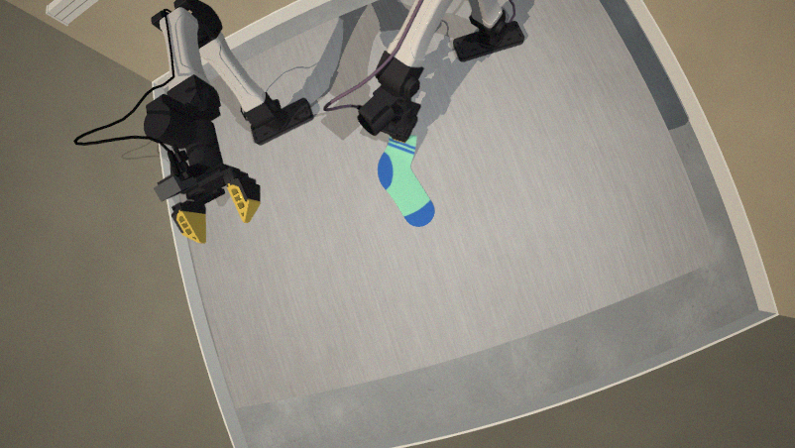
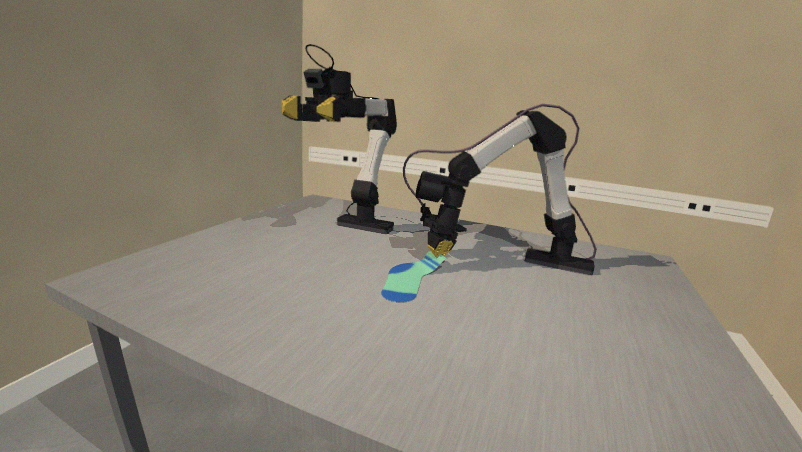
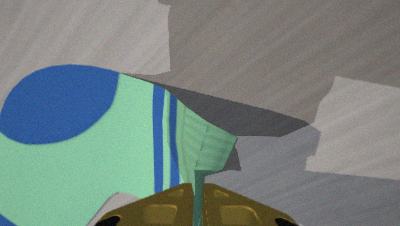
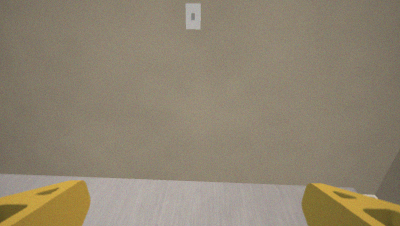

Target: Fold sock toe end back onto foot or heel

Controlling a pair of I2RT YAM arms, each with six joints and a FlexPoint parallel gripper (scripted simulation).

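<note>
Top view puts your sock just above the middle of the frame, mint green with a blue toe and a blue heel. You can see its toe pointing toward the lower right there, its heel on the left side, and its striped cuff at the upper end, beneath your left gripper.

That left gripper is all but closed, with a thin fold of the cuff pinched between its yellow fingertips. In your left wrist view, the fold runs down between them at bottom centre, and the cuff puckers just above. Your exterior view has the cuff raised off the table, right of the sock's foot, which lies flat on the table around the centre of the frame. The toe is laid out flat, unfolded.

Your right gripper is spread wide, holding nothing. You'll find it well apart from the sock, high above the table at the upper left of the exterior view. Its own camera faces a wall with a small pale plate at top centre.
</note>
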